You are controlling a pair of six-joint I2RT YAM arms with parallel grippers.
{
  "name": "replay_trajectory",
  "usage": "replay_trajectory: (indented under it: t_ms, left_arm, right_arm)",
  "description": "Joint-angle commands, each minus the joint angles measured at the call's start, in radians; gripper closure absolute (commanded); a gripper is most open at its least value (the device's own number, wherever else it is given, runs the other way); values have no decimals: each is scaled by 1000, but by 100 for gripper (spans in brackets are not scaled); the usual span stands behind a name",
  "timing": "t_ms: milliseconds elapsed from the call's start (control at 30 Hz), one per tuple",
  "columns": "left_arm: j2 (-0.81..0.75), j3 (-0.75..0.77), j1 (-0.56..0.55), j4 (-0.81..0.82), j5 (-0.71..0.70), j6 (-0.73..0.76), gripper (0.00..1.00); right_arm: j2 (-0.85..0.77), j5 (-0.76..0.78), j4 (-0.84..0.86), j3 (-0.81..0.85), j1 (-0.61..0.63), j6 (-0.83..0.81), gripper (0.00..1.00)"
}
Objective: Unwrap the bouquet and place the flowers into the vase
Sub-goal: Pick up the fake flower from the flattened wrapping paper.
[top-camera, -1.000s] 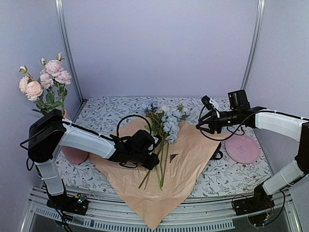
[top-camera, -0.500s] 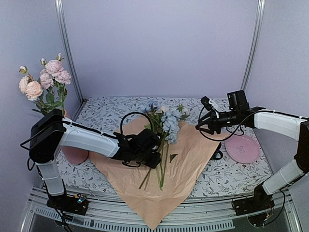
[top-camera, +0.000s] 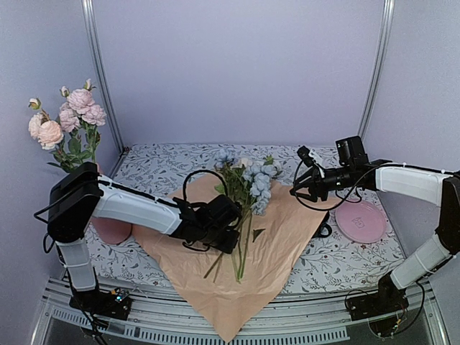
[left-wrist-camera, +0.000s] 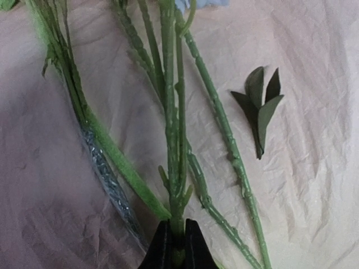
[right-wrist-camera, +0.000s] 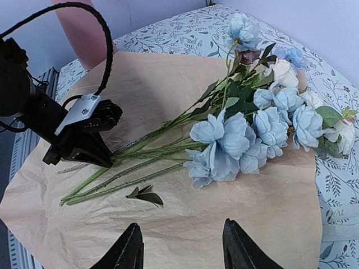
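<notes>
The bouquet is unwrapped: its peach-orange paper [top-camera: 237,295] lies spread flat on the table. The blue and cream flowers [top-camera: 255,183] lie on the paper with their stems toward the front. My left gripper [top-camera: 231,241] is low over the paper, shut on one green stem [left-wrist-camera: 171,112] near its cut end. Other stems [left-wrist-camera: 230,151] lie loose beside it. My right gripper [top-camera: 295,188] hangs open above the paper's right side, holding nothing. The pink vase [top-camera: 111,228] stands at the far left behind the left arm, with pink flowers [top-camera: 72,118] in it.
A flat pink plate [top-camera: 359,221] lies at the right under the right arm. A loose dark green leaf [right-wrist-camera: 145,195] lies on the paper near the stems. A small dark object [top-camera: 325,230] sits at the paper's right corner. The paper overhangs the table's front edge.
My left gripper shut on the stem. The blooms shifted slightly. My right gripper stayed open.
</notes>
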Motion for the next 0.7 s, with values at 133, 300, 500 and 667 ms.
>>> replay_trajectory:
  t_ms: [133,300,500,667]
  left_arm:
    - [-125,-35,13,94,47,-43,100]
    - [-231,-98,32,233,68,-57,100]
    - [-313,-143,43,419,81,-28,100]
    - [-342,-218,46,698,56,-67,100]
  right_arm:
    - [-4,-24,0,16,-1,-4,50]
    - [0,-53,-30,61,-1,50,50]
    - [41,-197,-147,164,7,106,49]
    - [18,-179,-165,182,85,115,46]
